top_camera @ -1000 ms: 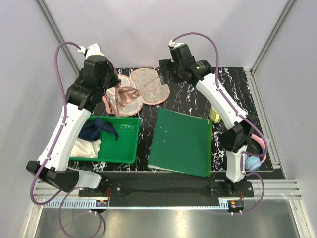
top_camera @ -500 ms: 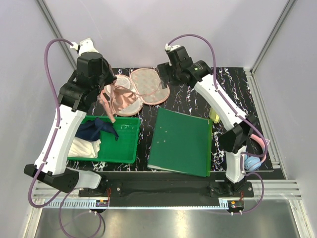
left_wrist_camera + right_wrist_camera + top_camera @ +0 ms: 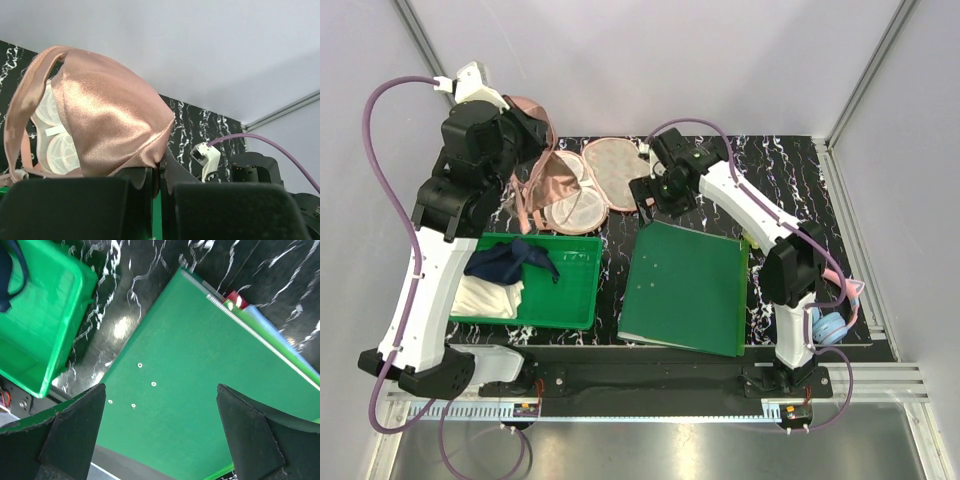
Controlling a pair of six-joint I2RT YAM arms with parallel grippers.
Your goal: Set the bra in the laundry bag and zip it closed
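My left gripper [image 3: 528, 122] is raised over the table's far left and is shut on the bra [image 3: 558, 180]. The bra hangs from it in a shiny salmon-pink drape, its lower cups near the table. In the left wrist view the left gripper [image 3: 160, 169] pinches a fold of the bra [image 3: 105, 120] between closed jaws. The laundry bag [image 3: 615, 165] lies open on the black marbled table just right of the hanging bra. My right gripper [image 3: 655, 190] hovers open beside the bag; in its wrist view the right gripper [image 3: 160, 390] holds nothing.
A green bin [image 3: 575, 275] at the near left holds a dark blue cloth [image 3: 515, 262] and a white cloth [image 3: 490, 298]. A flat green board [image 3: 690, 290] lies at centre right under my right gripper. Blue and pink headphones [image 3: 832, 322] sit by the right arm's base.
My left gripper has risen and swung back-left, lifting the bra off the table. My right gripper has come forward and down from behind the bag to the green board's far edge.
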